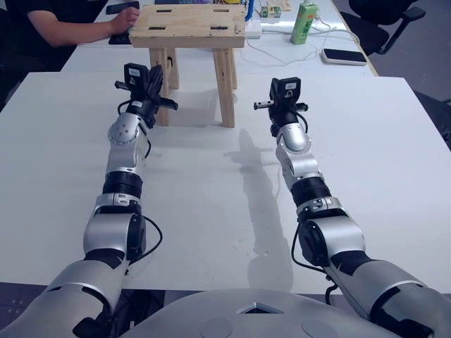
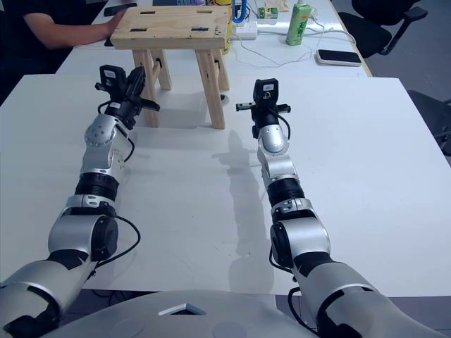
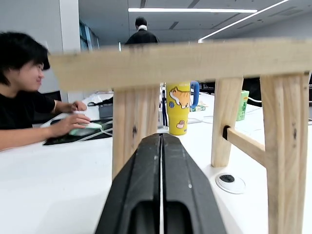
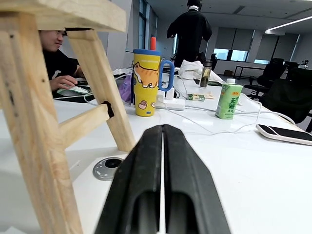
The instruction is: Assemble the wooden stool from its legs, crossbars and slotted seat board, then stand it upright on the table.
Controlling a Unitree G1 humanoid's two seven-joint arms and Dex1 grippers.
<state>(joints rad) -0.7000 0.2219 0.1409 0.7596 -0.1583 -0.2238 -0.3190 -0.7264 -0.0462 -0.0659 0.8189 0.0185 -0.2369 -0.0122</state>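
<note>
The stool [image 1: 189,27] stands upright on the table [image 1: 352,141], my left gripper [image 3: 161,141] and right gripper [image 4: 162,134] both closed on nothing beside its legs [image 1: 225,88]; stiff, probably light wood, best taken by a leg.

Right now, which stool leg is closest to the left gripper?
The near leg on the robot's left, beside the left gripper; the other near leg stands farther right.

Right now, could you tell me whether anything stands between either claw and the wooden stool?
Nothing visible does. The left claw sits close in front of the upright stool, and the right claw is just off the stool's right side, with bare table between them.
</note>
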